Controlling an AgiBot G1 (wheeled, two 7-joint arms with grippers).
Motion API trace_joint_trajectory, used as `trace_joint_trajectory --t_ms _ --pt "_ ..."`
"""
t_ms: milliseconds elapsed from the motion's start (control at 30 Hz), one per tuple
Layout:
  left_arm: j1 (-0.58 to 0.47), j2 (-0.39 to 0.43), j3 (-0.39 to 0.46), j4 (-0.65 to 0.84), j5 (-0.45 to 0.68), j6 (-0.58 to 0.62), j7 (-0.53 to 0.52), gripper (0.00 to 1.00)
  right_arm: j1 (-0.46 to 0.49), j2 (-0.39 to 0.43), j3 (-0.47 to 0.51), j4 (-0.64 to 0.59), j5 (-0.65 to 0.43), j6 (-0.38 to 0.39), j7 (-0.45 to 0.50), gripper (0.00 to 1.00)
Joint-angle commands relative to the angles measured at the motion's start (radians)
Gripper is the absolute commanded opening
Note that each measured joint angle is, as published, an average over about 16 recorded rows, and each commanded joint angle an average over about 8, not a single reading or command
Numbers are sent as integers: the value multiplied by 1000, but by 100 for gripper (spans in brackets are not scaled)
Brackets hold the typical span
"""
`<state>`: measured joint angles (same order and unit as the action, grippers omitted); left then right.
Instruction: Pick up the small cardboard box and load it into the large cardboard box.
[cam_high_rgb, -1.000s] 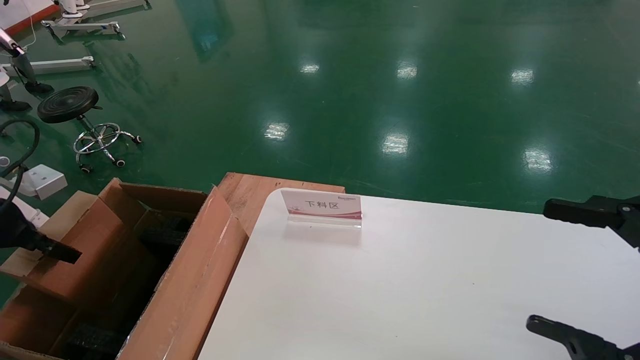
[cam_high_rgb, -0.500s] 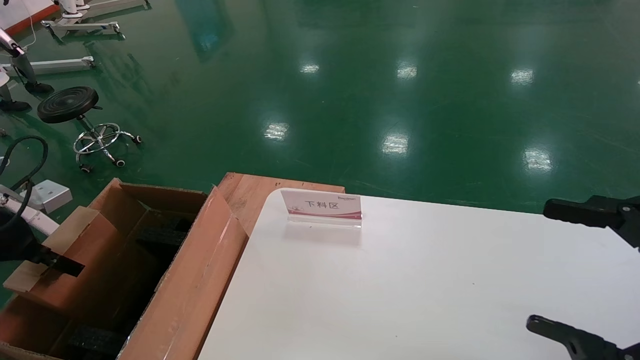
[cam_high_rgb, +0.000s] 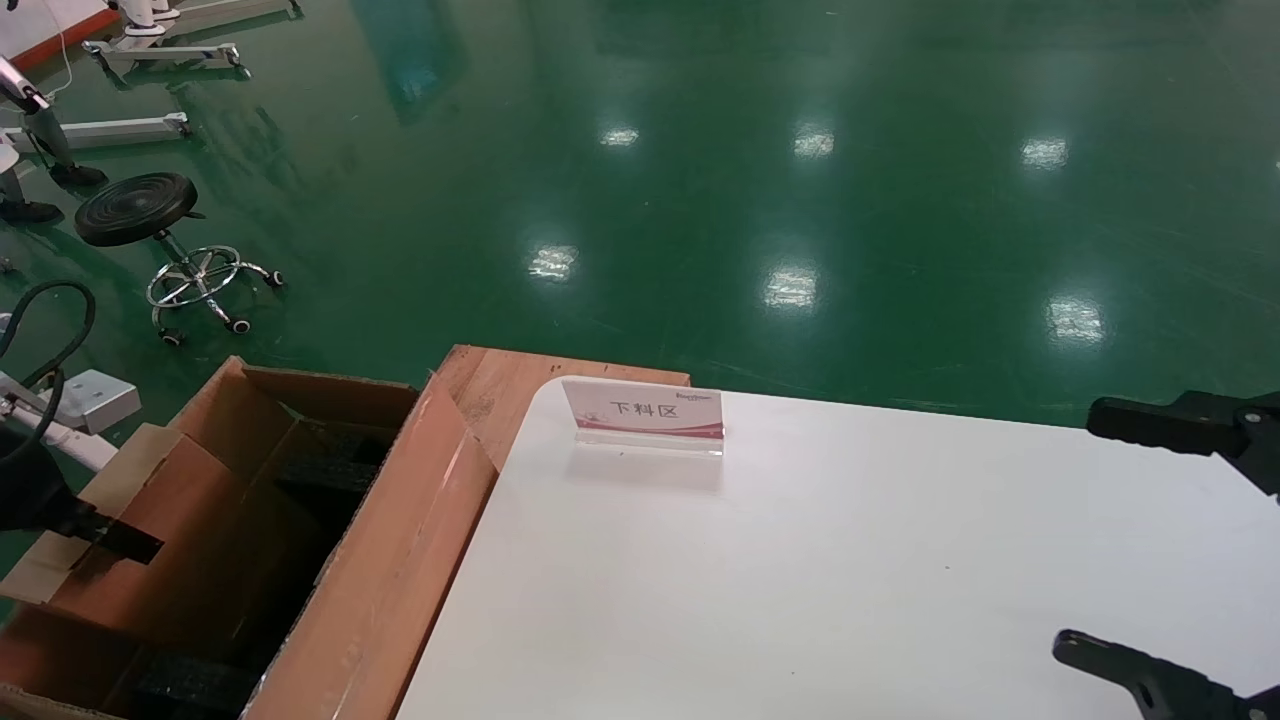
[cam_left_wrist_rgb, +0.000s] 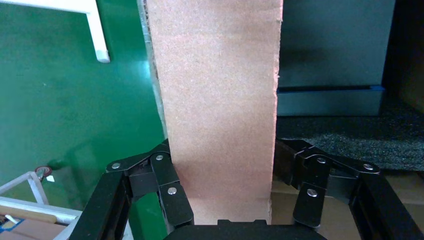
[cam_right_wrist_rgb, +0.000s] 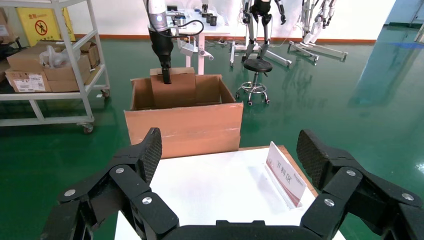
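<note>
Left tool (cam_left_wrist_rgb: 222, 210) grips the small cardboard box (cam_high_rgb: 150, 500) inside the large cardboard box (cam_high_rgb: 390, 560), above black foam (cam_high_rgb: 330, 470).

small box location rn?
Head view, far left: small box held in the left pincer, partly down inside the large box, beside the table.
</note>
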<state>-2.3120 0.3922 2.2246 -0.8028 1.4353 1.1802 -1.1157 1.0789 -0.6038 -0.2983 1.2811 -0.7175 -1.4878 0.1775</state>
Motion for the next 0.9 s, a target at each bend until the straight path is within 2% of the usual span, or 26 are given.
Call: trace_joint_trajectory --t_ms 33,900 --pt "-1 -1 0 -2 0 0 0 100 0 0 0 0 0 0 0 100" --pt "-8 -7 -1 -11 6 0 2 100 0 0 0 0 0 0 0 100"
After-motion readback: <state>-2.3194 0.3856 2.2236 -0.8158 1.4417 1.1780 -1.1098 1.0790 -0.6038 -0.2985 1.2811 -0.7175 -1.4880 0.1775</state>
